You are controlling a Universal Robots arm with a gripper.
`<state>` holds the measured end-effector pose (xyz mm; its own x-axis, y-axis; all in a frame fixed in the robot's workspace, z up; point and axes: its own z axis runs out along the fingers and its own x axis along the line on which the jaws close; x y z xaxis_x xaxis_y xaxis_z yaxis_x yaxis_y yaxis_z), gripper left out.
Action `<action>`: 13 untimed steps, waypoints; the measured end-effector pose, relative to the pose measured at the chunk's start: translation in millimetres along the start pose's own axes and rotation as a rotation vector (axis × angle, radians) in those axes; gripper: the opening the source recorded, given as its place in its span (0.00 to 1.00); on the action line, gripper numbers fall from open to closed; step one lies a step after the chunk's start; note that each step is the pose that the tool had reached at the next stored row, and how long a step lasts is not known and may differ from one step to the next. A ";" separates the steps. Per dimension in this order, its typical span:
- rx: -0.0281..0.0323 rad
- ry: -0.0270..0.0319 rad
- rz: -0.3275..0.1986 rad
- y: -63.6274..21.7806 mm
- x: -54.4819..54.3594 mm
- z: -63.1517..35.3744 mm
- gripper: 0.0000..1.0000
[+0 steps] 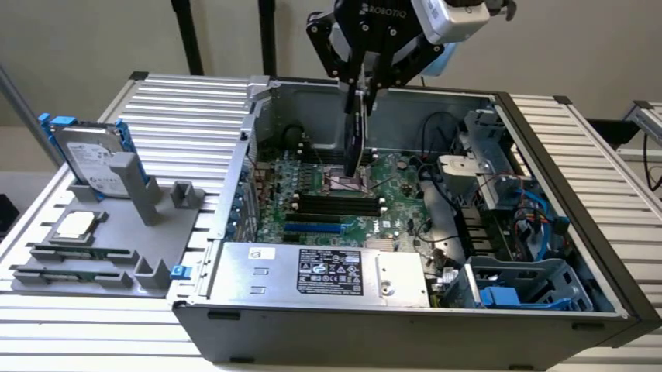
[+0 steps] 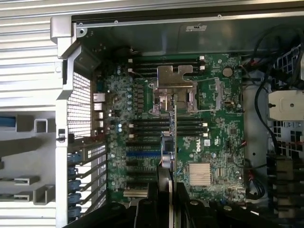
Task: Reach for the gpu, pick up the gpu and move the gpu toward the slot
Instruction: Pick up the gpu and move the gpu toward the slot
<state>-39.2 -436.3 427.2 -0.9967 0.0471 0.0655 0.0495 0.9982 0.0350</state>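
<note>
gpu [image 1: 358,139]: held edge-on and upright, hanging down from the gripper into the open computer case, above the motherboard and clear of it in the exterior view. In the wrist view the card [image 2: 174,142] shows as a thin vertical edge running over the middle of the board.
gripper [image 1: 364,91]: black, lettered "ROBOTIQ" on the body; sits above the rear wall of the case.
fingers [image 2: 164,199]: clenched on the gpu's upper edge, one on each face of the card.
motherboard [image 1: 342,198]: green, lying flat on the case floor; black memory slots and a blue slot run across it. The wrist view shows a silver CPU bracket [image 2: 175,78] and a silver heatsink [image 2: 200,173]; white logo beside the card, not sharp enough to read for certain.
computer case [image 1: 414,325]: grey, lying on its side with the side panel off, on the slatted desk [image 1: 186,101].
power supply [image 1: 321,273]: silver box at the case's near edge, with a black-and-white label; text too small to read.
grey fixture [image 1: 93,248]: on the desk at the exterior view's left, well apart from the gpu; holds an upright hard drive [image 1: 88,159] with blue rails, a CPU chip [image 1: 79,225] and memory sticks [image 1: 74,253].
</note>
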 end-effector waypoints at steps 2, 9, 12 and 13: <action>0.0000 0.0000 -0.001 1.2 -3.9 1.4 0.26; 0.0005 -0.0044 -0.013 4.9 -9.7 7.8 0.26; 0.0010 -0.0075 -0.027 5.6 -10.6 10.0 0.26; 0.0015 -0.0077 -0.034 5.7 -10.8 10.4 0.26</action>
<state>-28.9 -430.7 416.4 -0.9983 0.0137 0.0566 0.0158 0.9992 0.0356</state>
